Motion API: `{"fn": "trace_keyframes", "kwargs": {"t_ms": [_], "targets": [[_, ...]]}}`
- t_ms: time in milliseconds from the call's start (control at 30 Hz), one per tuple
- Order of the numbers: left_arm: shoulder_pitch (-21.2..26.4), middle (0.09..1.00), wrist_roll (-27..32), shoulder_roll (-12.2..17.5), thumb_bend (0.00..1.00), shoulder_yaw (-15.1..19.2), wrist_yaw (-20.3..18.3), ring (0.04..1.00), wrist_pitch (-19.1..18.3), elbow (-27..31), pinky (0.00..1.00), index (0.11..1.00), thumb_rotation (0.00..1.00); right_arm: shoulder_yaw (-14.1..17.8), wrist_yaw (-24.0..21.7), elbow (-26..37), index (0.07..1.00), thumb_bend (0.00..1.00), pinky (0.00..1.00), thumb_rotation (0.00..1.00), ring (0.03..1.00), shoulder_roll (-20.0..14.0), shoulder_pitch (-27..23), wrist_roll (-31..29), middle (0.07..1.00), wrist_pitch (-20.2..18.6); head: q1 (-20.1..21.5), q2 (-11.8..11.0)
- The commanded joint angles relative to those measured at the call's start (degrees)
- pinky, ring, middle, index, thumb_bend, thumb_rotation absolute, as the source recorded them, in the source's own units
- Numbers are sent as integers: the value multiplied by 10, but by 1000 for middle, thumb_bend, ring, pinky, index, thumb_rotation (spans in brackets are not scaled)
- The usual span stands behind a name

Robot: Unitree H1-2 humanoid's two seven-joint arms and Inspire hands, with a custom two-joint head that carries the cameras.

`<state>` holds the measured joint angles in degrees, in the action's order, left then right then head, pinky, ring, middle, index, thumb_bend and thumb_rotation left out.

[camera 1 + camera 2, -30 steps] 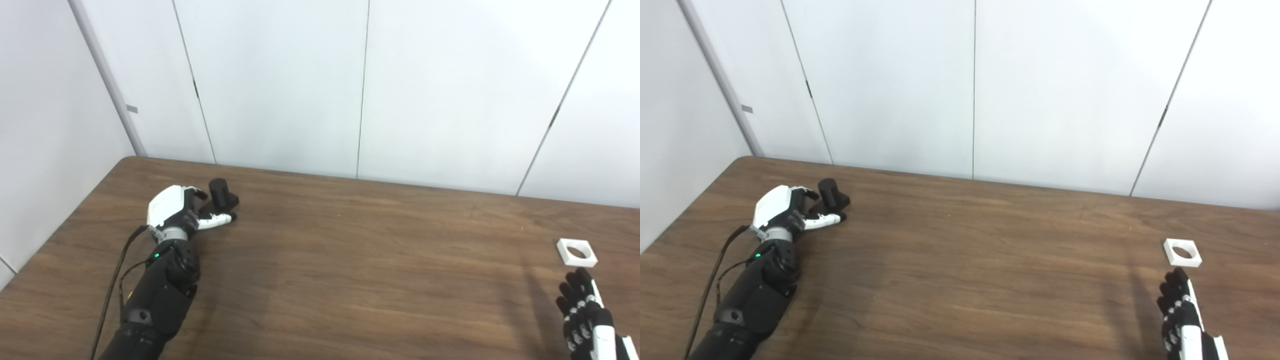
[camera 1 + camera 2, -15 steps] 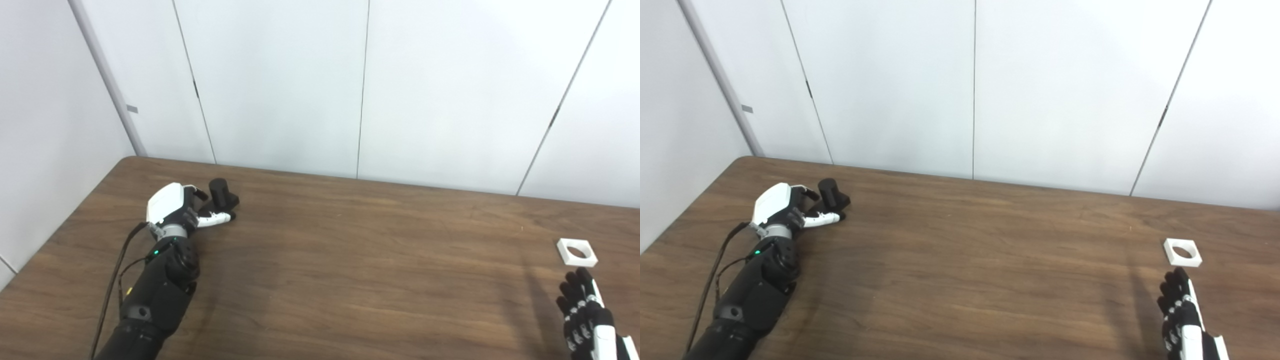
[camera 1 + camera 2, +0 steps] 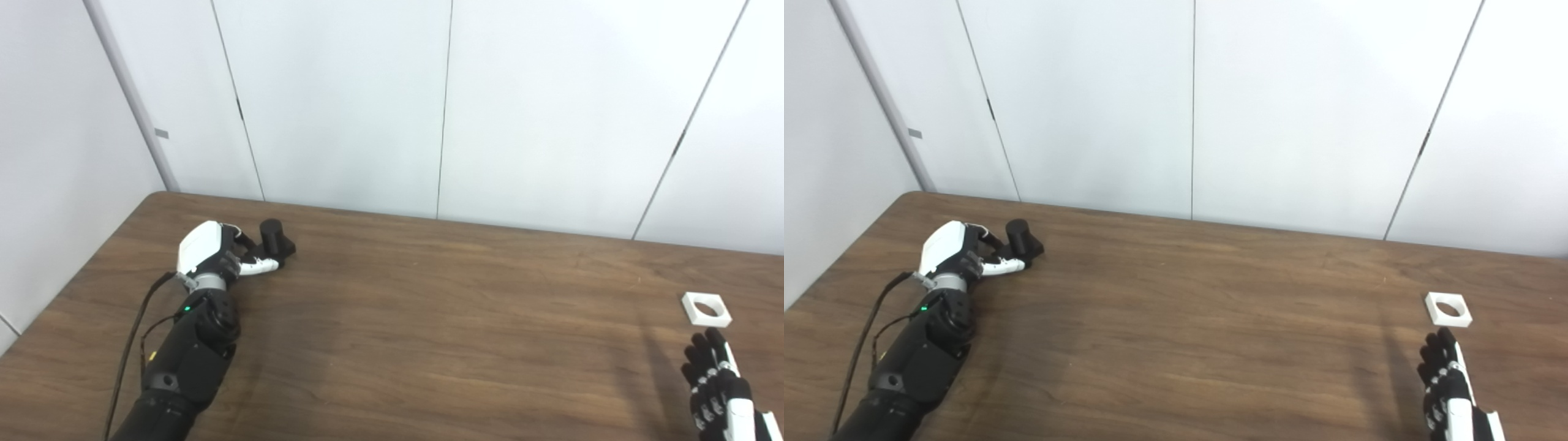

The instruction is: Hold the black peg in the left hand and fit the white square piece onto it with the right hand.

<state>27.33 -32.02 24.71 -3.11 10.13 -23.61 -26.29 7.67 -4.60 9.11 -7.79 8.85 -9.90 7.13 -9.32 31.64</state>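
The black peg (image 3: 275,237), a short cylinder on a dark base, stands on the wooden table (image 3: 429,318) at the far left. My left hand (image 3: 214,254) lies just left of it. The white thumb and the dark fingers reach to either side of the peg's base and have closed on it. The white square piece (image 3: 706,309), with a round hole, lies flat near the right edge. My right hand (image 3: 716,383) is open with fingers stretched out, a little nearer to me than the piece and apart from it.
White wall panels (image 3: 441,110) rise right behind the table's far edge. A black cable (image 3: 131,343) runs along my left forearm. The table's left edge is close to my left arm, and the white piece lies near the picture's right border.
My left hand has slid a little farther away from me, closing in on the peg, and the peg has shifted slightly right. The right hand and white piece have not moved.
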Motion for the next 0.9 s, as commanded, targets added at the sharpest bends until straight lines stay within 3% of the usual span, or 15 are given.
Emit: {"fn": "trace_keyframes", "kwargs": {"t_ms": [0,267,567,667,867], "targets": [[16,756,-1,15,523,-2,1,874,8,5,955,482,50,0,1,-14,987,480,1000,984,984,9,10,-6,980,8,0,1],[8,747,4,24,523,-14,-16,863,13,22,915,484,50,-1,8,-6,984,496,1000,979,978,12,12,1,975,1,8,6],[-28,754,13,20,521,-25,-51,865,32,105,894,484,47,-3,9,-9,980,520,1000,963,981,16,13,3,974,2,24,13],[-41,787,10,22,519,-38,-62,893,45,135,988,486,47,-4,11,-9,982,514,1000,965,979,18,12,7,973,0,30,15],[-71,818,-20,17,520,-68,-67,900,58,199,1000,486,51,-6,9,-17,978,532,1000,954,975,20,9,10,971,8,43,19]]}}
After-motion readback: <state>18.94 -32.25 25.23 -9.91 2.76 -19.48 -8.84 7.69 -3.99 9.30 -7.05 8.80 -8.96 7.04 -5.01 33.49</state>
